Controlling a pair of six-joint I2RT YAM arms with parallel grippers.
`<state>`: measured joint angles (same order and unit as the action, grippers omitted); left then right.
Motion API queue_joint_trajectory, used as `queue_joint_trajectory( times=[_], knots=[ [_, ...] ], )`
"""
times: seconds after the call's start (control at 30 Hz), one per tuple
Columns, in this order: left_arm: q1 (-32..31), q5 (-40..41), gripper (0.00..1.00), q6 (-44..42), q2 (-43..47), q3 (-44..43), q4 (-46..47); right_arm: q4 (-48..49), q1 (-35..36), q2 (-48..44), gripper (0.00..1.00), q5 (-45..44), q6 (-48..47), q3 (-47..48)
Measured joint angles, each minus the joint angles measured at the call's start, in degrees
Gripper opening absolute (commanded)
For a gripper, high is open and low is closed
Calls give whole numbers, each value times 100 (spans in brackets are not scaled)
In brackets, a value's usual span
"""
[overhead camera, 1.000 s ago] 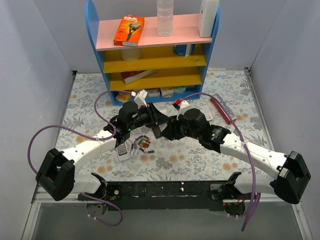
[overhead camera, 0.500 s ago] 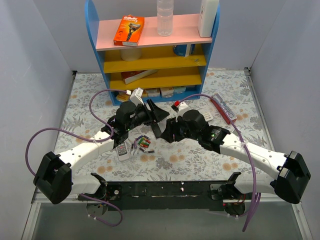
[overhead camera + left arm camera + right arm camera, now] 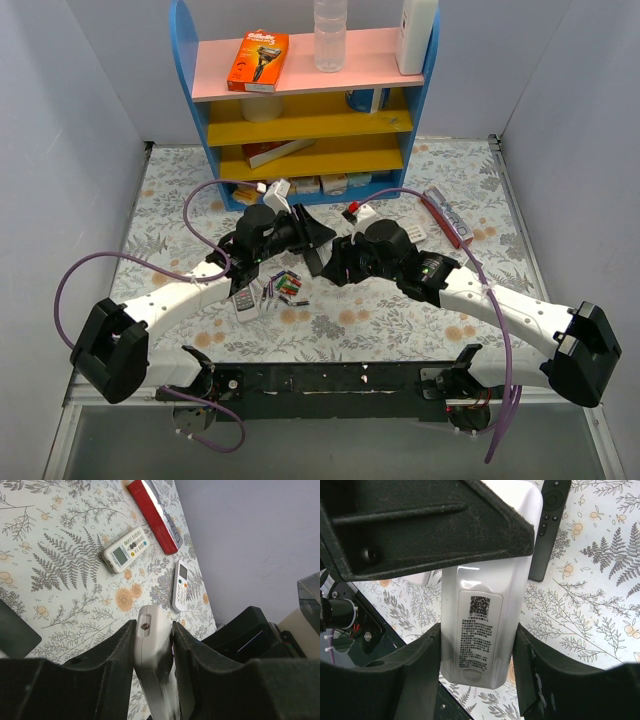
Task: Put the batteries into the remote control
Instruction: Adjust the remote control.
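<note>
At the back of the table, a blue shelf unit (image 3: 330,82) with pink and yellow boards. On its top board, an orange razor box (image 3: 258,60) and a clear bottle (image 3: 330,35). Over the tabletop, a floral cloth (image 3: 380,320).

Above the cloth's middle, both arms' ends tip to tip. Gripped between them, off the cloth: a white remote (image 3: 480,582), label side toward the right wrist camera.

- Left gripper (image 3: 152,630): pinched narrow across its thickness.
- Right gripper (image 3: 476,635): closed wider across its width, both fingers touching.

Flat on the cloth beyond, apart from both grippers: the black remote control (image 3: 547,525), buttons up.

Toward the right wall, a red bar-shaped item (image 3: 155,515), a small white remote with a display (image 3: 124,551) and a slimmer white remote (image 3: 180,584).

Near the left arm, loose in a cluster: the batteries (image 3: 290,287), just beside a grey-white remote (image 3: 243,301).
</note>
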<state>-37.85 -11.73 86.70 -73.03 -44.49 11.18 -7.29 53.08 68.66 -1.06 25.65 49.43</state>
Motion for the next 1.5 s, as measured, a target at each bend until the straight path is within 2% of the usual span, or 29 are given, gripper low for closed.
queue_joint_trajectory(
  times=[0.1,0.23,0.3,0.37,0.43,0.47,0.53,0.57,0.63,0.67,0.8,1.0,1.23,1.5],
  knots=[
    [0,-79,28,-31,-42,0,26,-22,0,17,1,9,13,0],
    [-2,-166,18,-35,-103,0,74,-70,4,39,1,4,42,0],
    [-7,-188,18,-35,-125,0,92,-85,4,39,1,0,68,0],
    [-11,-214,0,-31,-142,0,98,-114,4,39,1,-2,107,0],
    [-17,-225,0,-31,-149,0,101,-125,9,39,4,-7,127,-2],
    [-20,-232,0,-31,-153,0,103,-125,15,39,16,-9,140,-4],
    [-20,-236,0,-31,-153,0,98,-122,20,39,30,-22,138,-9],
    [-22,-232,0,-31,-153,0,92,-122,20,39,42,-26,131,-13],
    [-26,-219,0,-35,-153,-7,72,-120,20,35,57,-24,92,-20],
    [-26,-214,0,-37,-153,-26,37,-120,20,28,67,-24,52,-24],
    [-31,-203,0,-96,-153,-144,-170,-98,22,-105,80,61,-450,-31],
    [101,-264,0,-144,-162,-262,-579,-238,31,-601,82,308,-1762,66],
    [275,-555,0,-125,-321,-791,-1043,-321,31,-1209,79,470,-3206,83],
    [275,-1023,0,127,-551,-916,-1342,-400,31,-1281,76,474,-4194,83]
  ],
)
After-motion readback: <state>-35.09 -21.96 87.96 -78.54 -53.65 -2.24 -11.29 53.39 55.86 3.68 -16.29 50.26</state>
